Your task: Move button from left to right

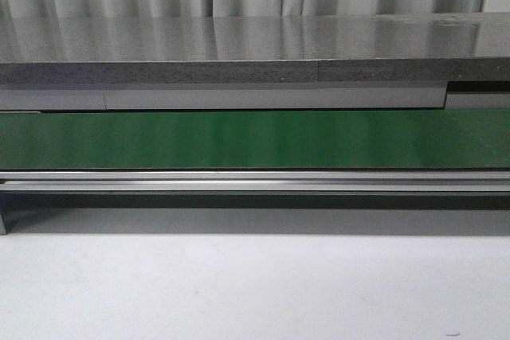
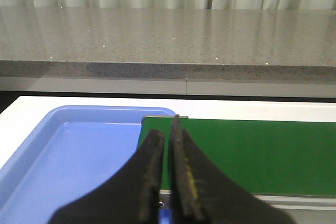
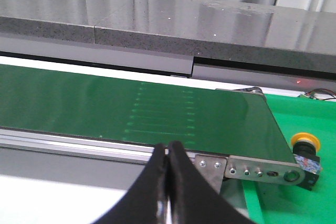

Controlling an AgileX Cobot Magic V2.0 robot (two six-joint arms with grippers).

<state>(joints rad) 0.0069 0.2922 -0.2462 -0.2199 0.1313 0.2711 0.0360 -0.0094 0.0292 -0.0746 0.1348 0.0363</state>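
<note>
The button [image 3: 306,153], with a yellow-orange cap on a black body, lies in a green tray [image 3: 286,205] just past the right end of the green conveyor belt [image 3: 105,106]. It shows only in the right wrist view. My right gripper [image 3: 168,148] is shut and empty, hovering at the belt's near rail, to the left of the button. My left gripper [image 2: 167,130] is shut and empty, over the seam between a blue tray [image 2: 79,150] and the belt's left end [image 2: 252,156]. The blue tray holds nothing. Neither gripper shows in the front view.
The belt [image 1: 255,139] runs across the front view with an aluminium rail [image 1: 255,181] along its near side. A grey stone counter [image 1: 239,45] stands behind it, with curtains beyond. White tabletop [image 1: 255,284] lies in front. A metal end bracket [image 3: 252,170] caps the belt's right end.
</note>
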